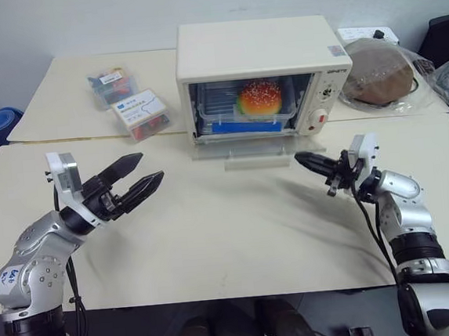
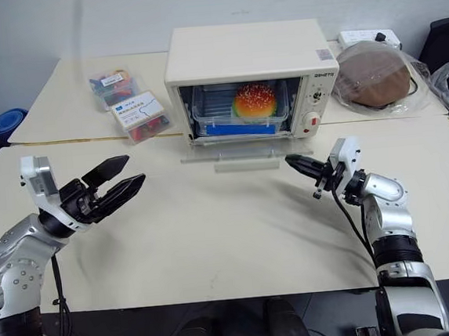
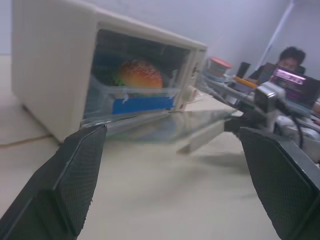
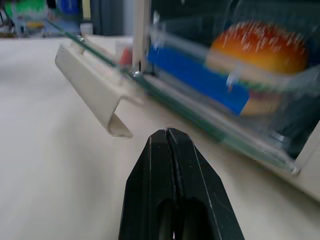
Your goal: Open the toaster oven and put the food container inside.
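Note:
The cream-white toaster oven [image 1: 254, 51] stands at the back middle of the table with its glass door [image 1: 247, 152] folded down flat. Inside it sits the clear food container [image 1: 244, 107] holding a toy hamburger [image 1: 259, 96], a blue clip [image 4: 197, 77] facing out. My left gripper [image 1: 141, 181] hovers open and empty over the table, left of the oven and well short of it. My right gripper [image 1: 304, 159] is shut on nothing, its tip just right of the door's cream handle [image 4: 92, 90].
Two small clear boxes [image 1: 128, 102] of colourful bits lie on the back table left of the oven. A brown object in a plastic bag [image 1: 382, 75] lies to its right, with a white power strip [image 1: 366, 34] behind. A person [image 3: 287, 62] sits beyond the table.

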{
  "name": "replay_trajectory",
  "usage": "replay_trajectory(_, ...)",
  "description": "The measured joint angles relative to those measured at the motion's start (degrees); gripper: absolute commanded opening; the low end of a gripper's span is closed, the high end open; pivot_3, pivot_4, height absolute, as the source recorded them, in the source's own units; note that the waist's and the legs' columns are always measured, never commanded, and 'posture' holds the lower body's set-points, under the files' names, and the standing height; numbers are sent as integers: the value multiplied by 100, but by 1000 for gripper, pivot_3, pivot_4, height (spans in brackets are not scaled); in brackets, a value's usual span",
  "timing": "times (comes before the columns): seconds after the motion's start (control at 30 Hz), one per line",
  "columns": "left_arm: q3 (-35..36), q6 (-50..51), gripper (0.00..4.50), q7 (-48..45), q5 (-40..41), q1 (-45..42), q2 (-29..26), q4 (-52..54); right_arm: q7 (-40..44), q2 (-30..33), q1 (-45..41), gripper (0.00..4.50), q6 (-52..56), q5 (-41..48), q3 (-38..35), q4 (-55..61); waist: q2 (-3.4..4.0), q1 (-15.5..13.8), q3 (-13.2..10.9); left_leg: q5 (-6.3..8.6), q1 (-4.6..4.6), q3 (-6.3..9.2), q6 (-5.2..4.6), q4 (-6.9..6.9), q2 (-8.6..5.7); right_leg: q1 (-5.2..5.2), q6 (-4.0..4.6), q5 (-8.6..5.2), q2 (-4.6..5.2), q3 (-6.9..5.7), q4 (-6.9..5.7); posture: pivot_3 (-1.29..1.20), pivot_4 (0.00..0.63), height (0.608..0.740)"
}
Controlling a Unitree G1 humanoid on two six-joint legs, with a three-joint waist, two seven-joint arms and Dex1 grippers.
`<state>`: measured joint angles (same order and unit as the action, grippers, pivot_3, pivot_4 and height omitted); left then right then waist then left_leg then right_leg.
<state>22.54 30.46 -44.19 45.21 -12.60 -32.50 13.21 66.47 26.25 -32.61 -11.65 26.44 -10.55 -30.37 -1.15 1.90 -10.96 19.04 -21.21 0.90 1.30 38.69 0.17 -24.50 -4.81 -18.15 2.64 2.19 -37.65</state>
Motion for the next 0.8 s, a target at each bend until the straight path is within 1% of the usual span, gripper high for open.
replay_trajectory(0.07,-15,-362,4479,60,-309,3,6,2,-157,-131,-224,0,123,274,-154,180,0,-5,0,-2,0,0,4,0,-1,-1,0,0,0,-1,0,0,150,740)
replay_trajectory(0.2,-88,-942,4479,-12,-806,136,-42,-26,-241,-115,-428,0,538,589,-269,663,0,-28,0,-2,-2,3,5,-7,0,0,0,0,2,-4,3,0,150,740)
replay_trajectory(0.23,-106,-1063,4496,-63,-909,192,-92,-57,-238,-91,-405,184,696,647,-270,750,0,-35,0,-1,-5,3,3,-7,-1,-1,0,0,4,-4,5,0,150,740)
replay_trajectory(0.3,-112,-1277,4500,-202,-1087,282,-241,-104,-193,67,-293,605,943,686,-271,910,0,-50,0,1,-9,5,0,-7,-3,-1,0,0,8,-6,9,0,150,740)
replay_trajectory(0.4,-110,-1652,4500,-510,-1280,549,-423,-125,65,413,122,1578,1227,719,-268,1395,1,-43,0,11,-8,4,-18,-18,-3,0,0,0,10,-5,17,0,150,740)
replay_trajectory(0.47,-115,-1991,4500,-786,-1481,903,-541,-230,459,729,670,2235,1316,696,-171,1810,1,-41,0,14,-5,3,-25,-33,-2,1,0,0,10,-5,25,0,150,740)
replay_trajectory(0.57,-102,-2495,4500,-1069,-1792,1322,-657,-548,1048,998,1352,3175,1087,533,14,2071,1,-15,0,13,4,-6,-32,-42,-2,-1,1,-1,7,2,30,0,150,740)
replay_trajectory(0.67,-9,-2896,4500,-1135,-1960,1694,-657,-747,1537,1233,1805,4231,521,267,119,2046,1,-13,0,13,16,-8,-36,-42,-2,4,1,0,7,5,23,0,150,740)
replay_trajectory(0.7,47,-3001,4500,-1147,-1999,1844,-656,-809,1624,1277,1921,4486,366,197,112,1978,1,-14,0,13,18,-8,-36,-42,-2,6,1,0,7,6,22,0,150,740)
replay_trajectory(0.8,142,-3213,4500,-1180,-2083,2096,-662,-957,1680,1284,2206,4486,86,156,104,1910,1,-29,0,13,17,-5,-37,-42,-2,7,2,0,9,3,21,0,150,740)
